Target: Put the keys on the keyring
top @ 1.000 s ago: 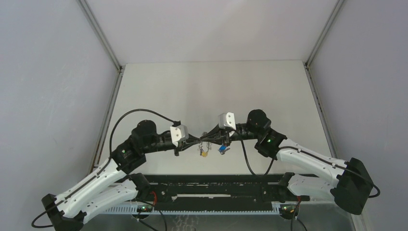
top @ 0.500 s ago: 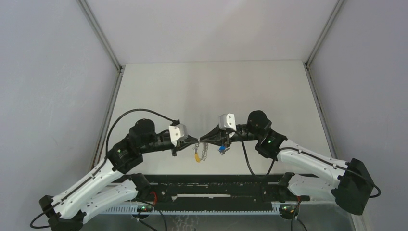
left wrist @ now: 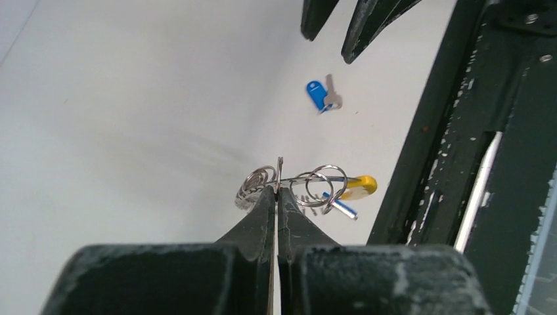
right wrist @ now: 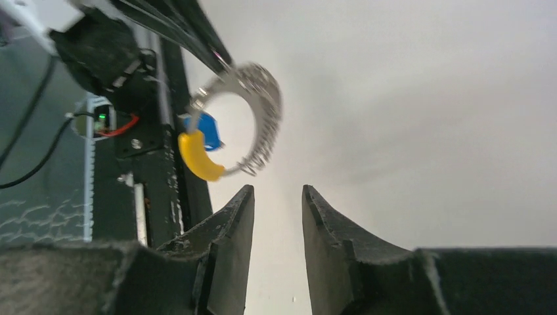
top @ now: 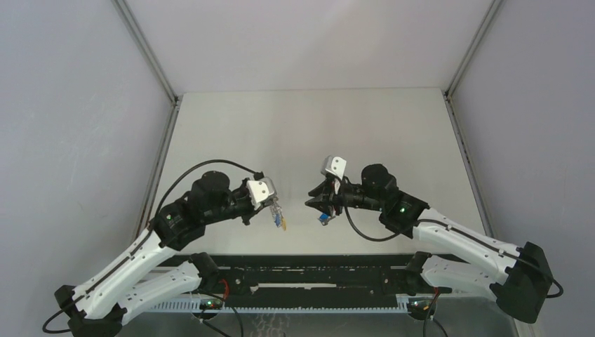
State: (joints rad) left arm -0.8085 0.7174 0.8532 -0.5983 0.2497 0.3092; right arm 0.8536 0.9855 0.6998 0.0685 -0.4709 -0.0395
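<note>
The left pincer [left wrist: 277,191] is pressing its two fingers fully together, with no gap showing, and is pinching the keyring [right wrist: 270,105] by its wire at the very tips. The ring is hanging in the air off the surface [top: 309,126], its yellow section [left wrist: 360,186] pointing away from the grip. A blue-headed key [right wrist: 209,128] is dangling with the ring, just beside that yellow section.

The right pincer [right wrist: 276,200] is facing the ring from a short way off, its fingers standing partly apart with a clear gap between them, gripping and touching nothing.

A second key [left wrist: 322,95] is lying flat on the surface, below the right pincer and apart from the ring.
</note>
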